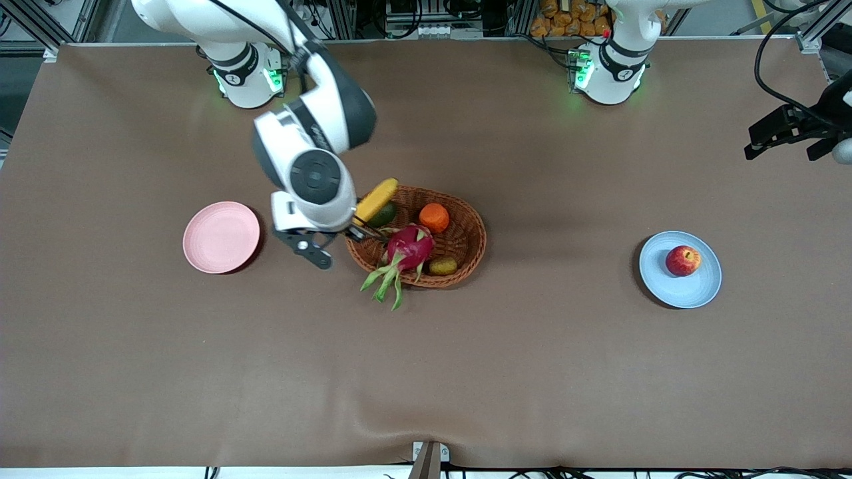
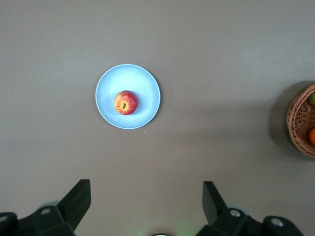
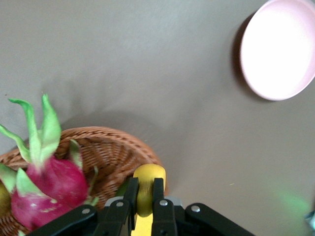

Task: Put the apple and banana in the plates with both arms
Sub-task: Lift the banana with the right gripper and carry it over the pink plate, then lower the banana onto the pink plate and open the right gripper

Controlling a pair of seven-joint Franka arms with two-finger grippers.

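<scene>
The red apple (image 1: pixel 683 260) lies on the light blue plate (image 1: pixel 699 289) toward the left arm's end of the table; both also show in the left wrist view, the apple (image 2: pixel 126 103) on the plate (image 2: pixel 146 82). My left gripper (image 1: pixel 789 136) is open and empty, raised at that end of the table. My right gripper (image 1: pixel 359 229) is shut on the yellow banana (image 1: pixel 376 198) and holds it over the basket's edge; the right wrist view shows the banana (image 3: pixel 147 184) between the fingers. The pink plate (image 1: pixel 221 237) lies empty beside the basket, toward the right arm's end.
An oval brown wicker basket (image 1: pixel 466 256) in the table's middle holds a magenta dragon fruit (image 1: pixel 407 250), an orange fruit (image 1: pixel 434 217), a green fruit (image 1: pixel 385 214) and a small olive fruit (image 1: pixel 442 266). The dragon fruit's leaves hang over the rim nearer the front camera.
</scene>
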